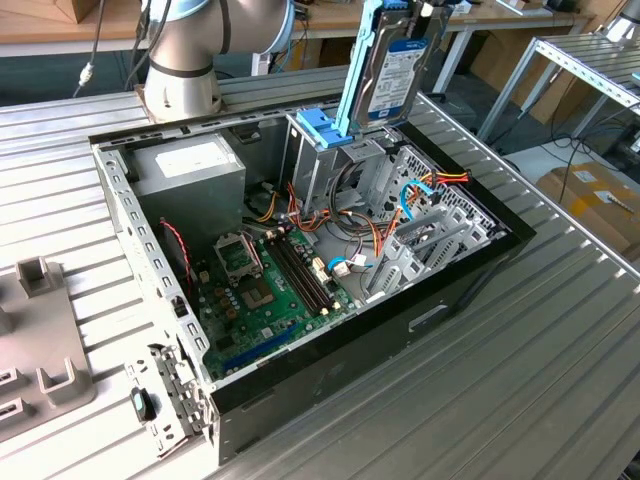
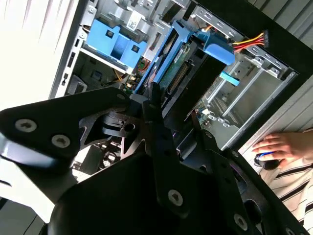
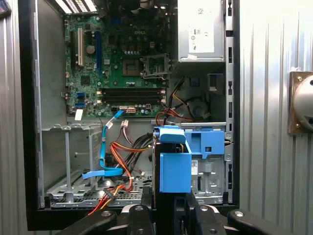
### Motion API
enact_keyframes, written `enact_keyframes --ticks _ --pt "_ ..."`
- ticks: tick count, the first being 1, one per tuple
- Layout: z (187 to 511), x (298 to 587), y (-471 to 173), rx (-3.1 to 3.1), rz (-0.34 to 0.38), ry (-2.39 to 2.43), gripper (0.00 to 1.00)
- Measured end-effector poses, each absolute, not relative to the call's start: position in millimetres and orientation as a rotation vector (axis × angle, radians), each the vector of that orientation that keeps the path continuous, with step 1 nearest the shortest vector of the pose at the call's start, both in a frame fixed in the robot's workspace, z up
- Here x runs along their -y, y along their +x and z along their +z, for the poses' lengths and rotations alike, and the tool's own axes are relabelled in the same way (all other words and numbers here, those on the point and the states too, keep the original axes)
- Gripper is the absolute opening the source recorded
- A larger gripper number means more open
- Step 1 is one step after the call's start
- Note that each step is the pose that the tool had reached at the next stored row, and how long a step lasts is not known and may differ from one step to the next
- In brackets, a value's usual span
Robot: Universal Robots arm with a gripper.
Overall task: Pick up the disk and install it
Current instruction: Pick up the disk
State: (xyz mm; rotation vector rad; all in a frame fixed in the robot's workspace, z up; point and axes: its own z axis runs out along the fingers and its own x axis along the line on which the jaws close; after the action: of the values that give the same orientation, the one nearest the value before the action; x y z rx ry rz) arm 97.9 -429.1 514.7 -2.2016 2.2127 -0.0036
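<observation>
1. Tool: the gripper [image 3: 168,205] has its fingers clamped on the disk [image 1: 395,68], at the end away from the cage. The disk hangs free of any support, so the grip is carrying it.

2. Disk posn: upright with a slight lean, light-blue rail along its edges. Its lower end is at the mouth of the drive cage [image 1: 335,165], just beside the blue latch [image 1: 314,124]. Cannot tell whether rail and cage touch. In the first wrist view it is seen end-on, lined up over the cage opening.

3. Step in hand (judgement): seating the disk into the cage.
- Keep it square w/ the slot, rails matched to the guides on both sides, no twist.
- Go slowly; the lean could catch a rail on the cage lip.
- Keep clear of the cable bundle [image 1: 448,178] and the blue flat cable [image 1: 408,196], both near the cage on the exterior view's right.

4. Beyond: circuit board [image 1: 260,290] on the floor of the open computer case [image 1: 470,262], power supply box [image 1: 190,165] in the far corner. The case lies on a slatted metal table [image 1: 540,400]. A person's hand [image 2: 279,146] rests just outside the case wall.

5. Labels: white-and-blue sticker on the disk face, white sticker on the power supply box. Print present, not transcribed.
</observation>
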Motion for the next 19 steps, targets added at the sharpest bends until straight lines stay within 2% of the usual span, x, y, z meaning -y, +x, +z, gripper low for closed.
enact_keyframes --ticks 5,19 --pt "515 455 98 -2.213 -0.004 -2.202 0.35" --pt "515 499 98 -2.213 -0.004 -2.202 0.35"
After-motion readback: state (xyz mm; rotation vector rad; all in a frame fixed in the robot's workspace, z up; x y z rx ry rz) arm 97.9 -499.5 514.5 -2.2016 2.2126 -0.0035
